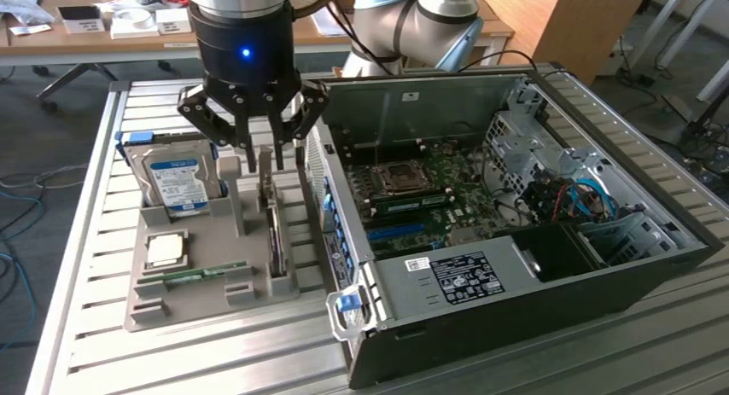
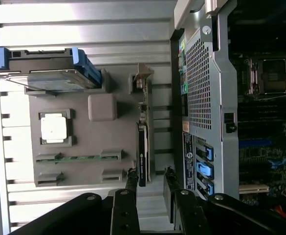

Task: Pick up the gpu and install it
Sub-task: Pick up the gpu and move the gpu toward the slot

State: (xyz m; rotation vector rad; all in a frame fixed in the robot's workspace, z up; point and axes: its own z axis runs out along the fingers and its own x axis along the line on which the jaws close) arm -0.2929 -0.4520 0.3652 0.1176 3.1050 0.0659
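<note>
Exterior view: the gripper [image 1: 269,139] hangs over the grey holder [image 1: 205,305] on the slatted surface [image 1: 91,241], fingers partly open and empty. The gpu [image 1: 277,220] stands on edge in its slot, between the hard drive [image 1: 177,182] and the open computer case [image 1: 638,258].

Wrist view: the gpu [image 2: 142,156] shows edge-on, lined up with the gap between the fingers [image 2: 131,182]. It looks light, stiff and fragile; best pinched across its flat faces near the top edge.
</note>
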